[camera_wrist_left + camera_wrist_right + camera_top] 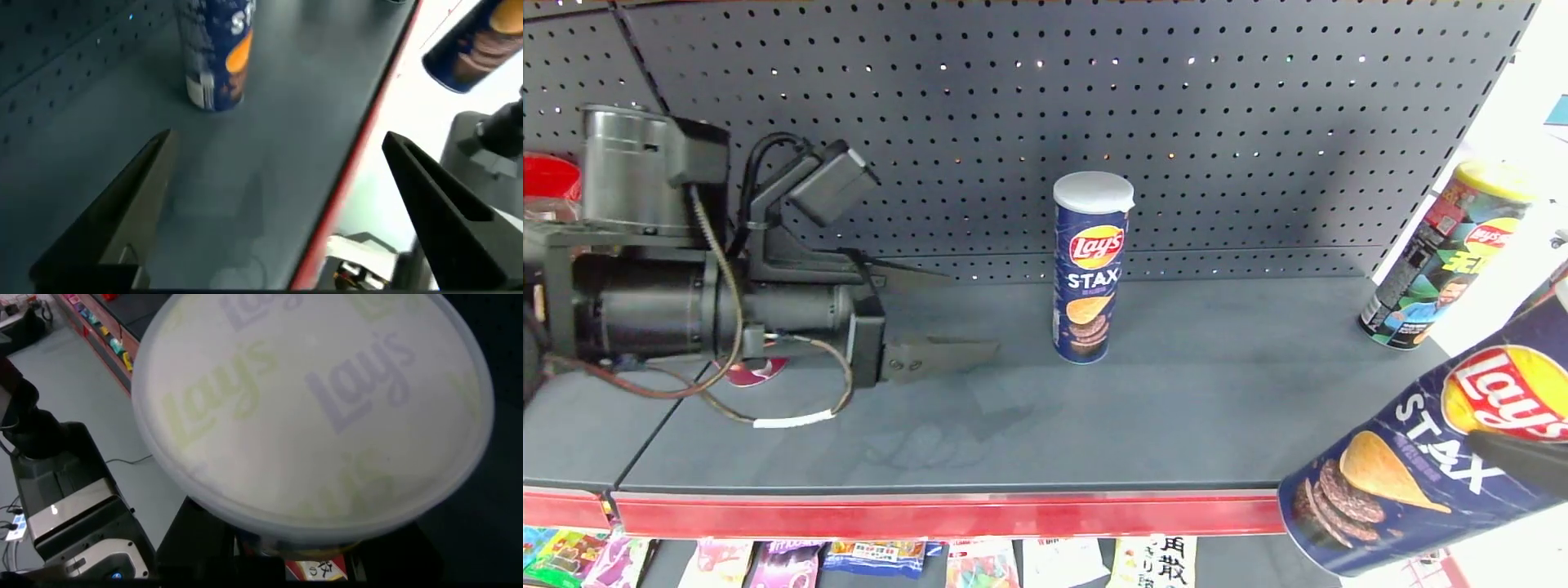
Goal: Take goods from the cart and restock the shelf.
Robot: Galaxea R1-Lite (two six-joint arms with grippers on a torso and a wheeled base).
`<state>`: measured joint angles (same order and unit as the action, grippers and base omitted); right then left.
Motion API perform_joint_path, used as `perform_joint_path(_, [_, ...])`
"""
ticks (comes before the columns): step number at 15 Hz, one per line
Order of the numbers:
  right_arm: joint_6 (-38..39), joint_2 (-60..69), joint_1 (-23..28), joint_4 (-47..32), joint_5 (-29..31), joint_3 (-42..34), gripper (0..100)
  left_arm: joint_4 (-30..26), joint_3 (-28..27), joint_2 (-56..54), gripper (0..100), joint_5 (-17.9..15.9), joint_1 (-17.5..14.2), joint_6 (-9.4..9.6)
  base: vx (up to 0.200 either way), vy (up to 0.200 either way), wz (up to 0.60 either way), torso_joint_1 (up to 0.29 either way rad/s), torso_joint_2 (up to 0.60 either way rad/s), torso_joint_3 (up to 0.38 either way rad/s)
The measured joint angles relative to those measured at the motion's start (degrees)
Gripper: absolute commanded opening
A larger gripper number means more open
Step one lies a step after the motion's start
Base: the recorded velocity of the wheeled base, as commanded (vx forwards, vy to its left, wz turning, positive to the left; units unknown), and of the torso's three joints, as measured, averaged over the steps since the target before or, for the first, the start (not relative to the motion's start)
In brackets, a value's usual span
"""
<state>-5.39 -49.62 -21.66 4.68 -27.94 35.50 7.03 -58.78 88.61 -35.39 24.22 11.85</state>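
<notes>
**Bringing another blue can to the shelf**

Moving the left gripper (968,314) low over the left part of the shelf (1176,408), prongs spread wide with nothing between them, probably reaching for the upright can. Standing one blue chip can (1090,278) upright at mid-shelf, close to the pegboard back (1094,98) and well apart from the open prongs, label facing out for shoppers. Carrying a matching held can (1413,457) off the shelf's front right corner, tilted, base toward the red price rail (931,516). Pinching it near its lidded end with the right gripper (1511,453), likely angling it for setting down beside the first. Showing a yellow-lidded can (1445,261) with a green label near the shelf's right end.

Wearing, on both blue cans, a red-and-yellow roundel, pale block lettering and a chip picture; leaving the wording unread. Repeating that mark faintly across the translucent lid (310,408). Hanging snack packets (874,559) below the rail, print too small to make out.
</notes>
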Motion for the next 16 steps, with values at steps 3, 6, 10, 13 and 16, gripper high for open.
perform_joint_path(3, [0.8,0.0,0.0,0.0,0.0,0.0,0,1.6,-7.5,7.0,100,0.5,0.7,1.41,0.000,0.000,0.00,0.000,0.00,0.000])
perform_joint_path(6, [1.5,0.0,0.0,0.0,0.0,0.0,0,2.7,-13.1,12.2,100,1.3,0.8,1.43,0.000,0.000,0.00,0.000,0.00,0.000])
perform_joint_path(10, [1.6,-0.1,0.0,0.0,-0.1,0.0,0,4.5,-17.6,16.3,100,1.3,1.5,1.10,0.000,0.000,0.00,0.000,0.00,0.000])
perform_joint_path(13, [1.6,-0.2,0.0,0.0,0.0,0.0,0,4.6,-20.8,19.2,100,1.3,2.7,0.90,0.000,0.000,0.00,0.000,0.00,0.000])
perform_joint_path(16, [1.6,-0.2,0.0,0.0,0.0,0.0,0,4.6,-23.4,21.6,100,1.0,3.6,0.90,0.000,0.000,0.00,0.000,0.00,0.000])
